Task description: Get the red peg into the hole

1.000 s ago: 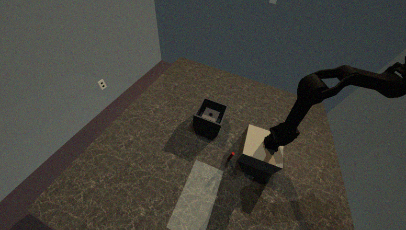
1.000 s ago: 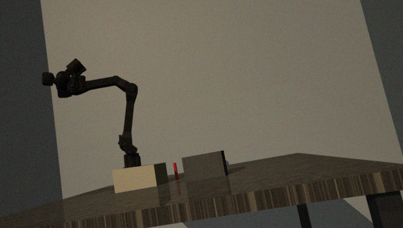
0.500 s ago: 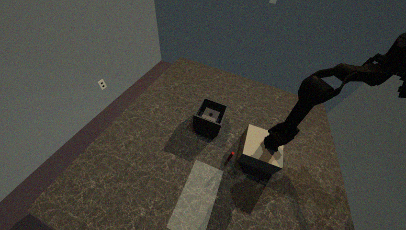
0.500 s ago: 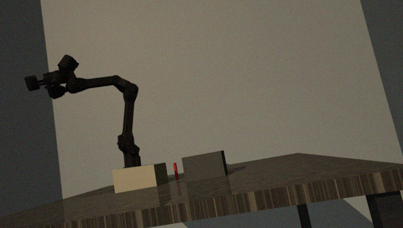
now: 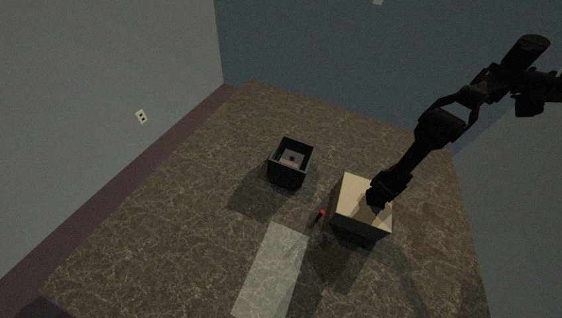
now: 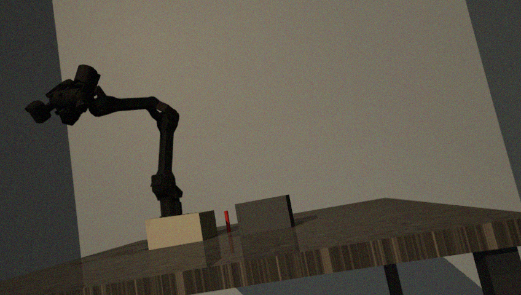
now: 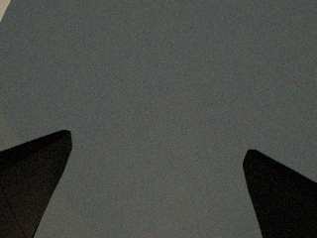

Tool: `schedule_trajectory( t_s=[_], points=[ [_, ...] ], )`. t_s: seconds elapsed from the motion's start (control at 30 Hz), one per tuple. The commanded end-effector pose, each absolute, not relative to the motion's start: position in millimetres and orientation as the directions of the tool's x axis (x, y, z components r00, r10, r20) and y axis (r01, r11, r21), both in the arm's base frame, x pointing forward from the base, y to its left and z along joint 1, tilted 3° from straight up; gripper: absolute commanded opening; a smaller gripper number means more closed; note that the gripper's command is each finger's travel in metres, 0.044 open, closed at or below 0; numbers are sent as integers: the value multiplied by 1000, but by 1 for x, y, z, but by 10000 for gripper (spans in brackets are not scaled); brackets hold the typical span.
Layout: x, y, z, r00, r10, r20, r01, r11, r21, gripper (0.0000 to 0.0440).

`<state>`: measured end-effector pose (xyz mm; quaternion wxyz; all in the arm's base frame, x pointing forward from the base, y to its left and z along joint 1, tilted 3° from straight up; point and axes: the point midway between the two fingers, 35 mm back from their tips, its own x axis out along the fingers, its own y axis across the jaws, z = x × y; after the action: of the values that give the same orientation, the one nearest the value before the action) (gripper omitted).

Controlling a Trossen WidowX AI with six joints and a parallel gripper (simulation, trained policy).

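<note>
Shows, from above, a brown tabletop (image 5: 189, 220) (image 6: 347, 219) veined with pale lines, edged in striped, wood-like bands in the exterior view and borne on dark legs. Slants across a room with a grey wall (image 5: 98, 59) toward ten o'clock, carrying a white outlet (image 5: 141, 116), and a blue wall (image 5: 323, 59) toward one o'clock. Leaves a maroon strip (image 5: 134, 165) between tabletop and grey wall. Catches a pale rectangular patch (image 5: 272, 271) toward six o'clock, with the veining visible through, plus dark shadows beside the open box (image 5: 285, 175) (image 6: 263, 215) and the cream block (image 5: 348, 189) (image 6: 175, 232). Keeps the red peg (image 5: 316, 218) (image 6: 227, 220) upright on the tabletop, outside the box, with the box at eleven o'clock from the peg and the block near three. Reveals a dark hole (image 5: 291, 158) in the plate (image 5: 299, 157) inside the box. Rises from the block as a black arm (image 5: 417, 153) (image 6: 166, 149), reaching toward one o'clock from above. Spreads the jaws wide, gripping nothing, against plain grey in the wrist view.
</note>
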<state>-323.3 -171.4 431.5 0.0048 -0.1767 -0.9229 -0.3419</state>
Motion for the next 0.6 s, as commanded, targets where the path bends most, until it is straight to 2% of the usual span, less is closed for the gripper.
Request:
schedule_trajectory(
  t_s=[0.0, 0.57],
  points=[
    [-313, -195, 428, -963, 241, 120, 255, 675, 692, 440],
    [-228, -301, 405, -980, -197, 34, -41, 366, 930, 440]
  ],
)
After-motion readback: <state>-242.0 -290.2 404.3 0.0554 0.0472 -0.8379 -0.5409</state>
